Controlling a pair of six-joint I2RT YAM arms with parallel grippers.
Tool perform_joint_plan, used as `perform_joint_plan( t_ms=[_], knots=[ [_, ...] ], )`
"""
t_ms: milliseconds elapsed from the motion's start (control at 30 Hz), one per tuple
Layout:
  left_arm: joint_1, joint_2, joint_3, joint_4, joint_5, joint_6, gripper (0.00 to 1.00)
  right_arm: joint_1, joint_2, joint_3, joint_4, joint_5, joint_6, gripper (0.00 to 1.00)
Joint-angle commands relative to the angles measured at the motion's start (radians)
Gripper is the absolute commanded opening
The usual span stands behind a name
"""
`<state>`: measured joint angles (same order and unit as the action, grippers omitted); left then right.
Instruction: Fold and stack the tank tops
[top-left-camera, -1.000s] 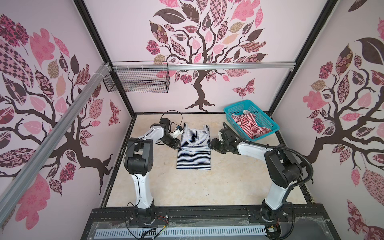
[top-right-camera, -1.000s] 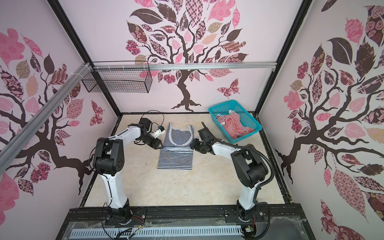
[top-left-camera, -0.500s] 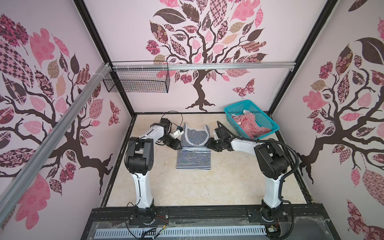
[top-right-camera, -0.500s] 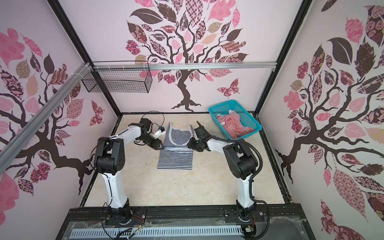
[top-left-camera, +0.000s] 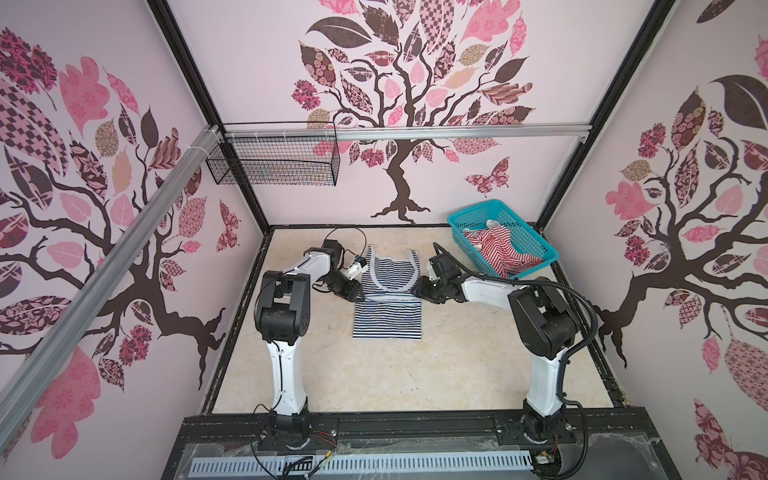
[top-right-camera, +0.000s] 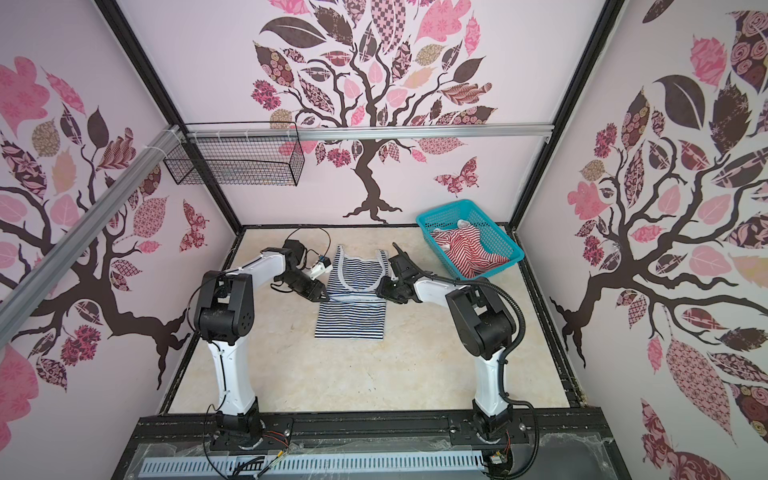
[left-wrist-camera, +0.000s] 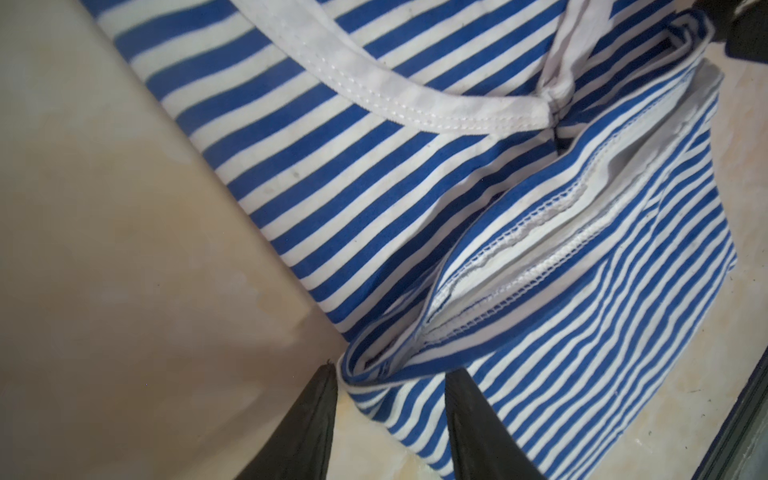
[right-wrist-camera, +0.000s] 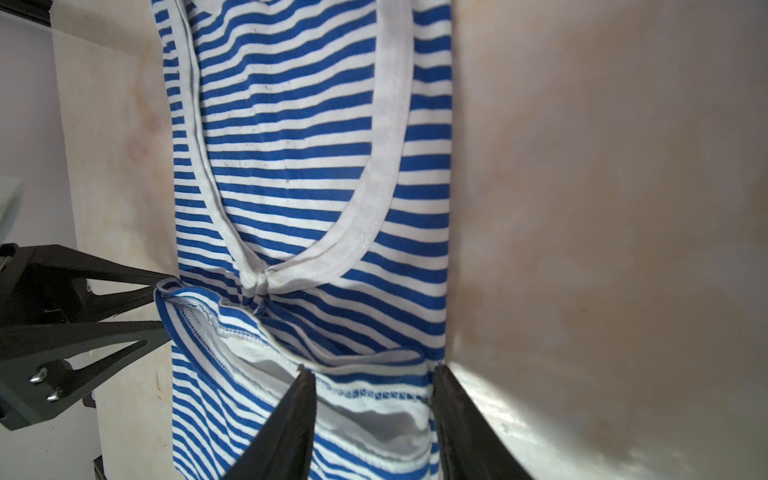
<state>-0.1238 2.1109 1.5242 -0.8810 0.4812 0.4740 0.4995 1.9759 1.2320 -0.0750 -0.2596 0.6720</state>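
The navy-and-white tank top (top-left-camera: 388, 316) (top-right-camera: 351, 320) lies flat mid-table, straps toward the back wall, its lower part folded up so the hem crosses its middle. My left gripper (top-left-camera: 360, 297) (left-wrist-camera: 390, 370) is open at the left end of that hem, the folded corner (left-wrist-camera: 365, 370) lying loose between its jaws. At the right end my right gripper (top-left-camera: 415, 291) (right-wrist-camera: 372, 369) is open, straddling the hem edge (right-wrist-camera: 374, 390). The red-and-white tank top (top-left-camera: 498, 249) (top-right-camera: 465, 251) lies crumpled in the basket.
The teal mesh basket (top-left-camera: 455, 226) (top-right-camera: 424, 226) stands at the back right corner. A black wire basket (top-left-camera: 274, 164) hangs on the back wall's rail, above the left arm. Bare beige tabletop (top-left-camera: 374, 386) stretches in front of the folded top.
My right arm has drawn in toward the top's right edge and its jaws have narrowed a little. The left arm and the top have hardly moved.
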Motion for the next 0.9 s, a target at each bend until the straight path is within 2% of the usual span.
perform_joint_plan(
  t_ms=[0, 100, 333, 500, 533, 567, 600, 633, 700, 867],
  knots=[
    [0.004, 0.013, 0.042, -0.004, 0.034, -0.013, 0.42, -0.003, 0.015, 0.014, -0.019, 0.011, -0.014, 0.45],
    [0.003, 0.011, 0.048, -0.004, 0.042, -0.020, 0.36, -0.003, 0.028, 0.023, -0.015, -0.008, -0.014, 0.36],
    [0.003, -0.007, 0.061, -0.016, 0.070, -0.027, 0.16, -0.003, 0.006, 0.014, -0.009, -0.022, -0.022, 0.00],
    [0.003, -0.034, 0.059, -0.016, 0.081, -0.028, 0.08, -0.003, -0.036, 0.004, -0.017, -0.004, -0.029, 0.00],
    [0.003, -0.036, 0.060, -0.016, 0.084, -0.030, 0.08, -0.003, -0.043, 0.003, -0.024, 0.005, -0.029, 0.09],
    [0.003, -0.037, 0.062, -0.018, 0.087, -0.030, 0.07, -0.003, -0.047, 0.001, -0.030, 0.015, -0.033, 0.29],
    [0.003, -0.037, 0.062, -0.018, 0.089, -0.031, 0.07, -0.003, -0.050, 0.000, -0.033, 0.023, -0.037, 0.40],
    [0.003, -0.037, 0.064, -0.018, 0.092, -0.032, 0.07, -0.003, -0.049, -0.001, -0.039, 0.029, -0.040, 0.46],
    [0.003, -0.038, 0.063, -0.018, 0.097, -0.033, 0.05, -0.003, -0.039, 0.000, -0.049, 0.039, -0.045, 0.49],
    [0.003, -0.042, 0.057, -0.011, 0.108, -0.041, 0.04, -0.003, -0.016, -0.011, -0.019, 0.004, -0.042, 0.48]
  ],
)
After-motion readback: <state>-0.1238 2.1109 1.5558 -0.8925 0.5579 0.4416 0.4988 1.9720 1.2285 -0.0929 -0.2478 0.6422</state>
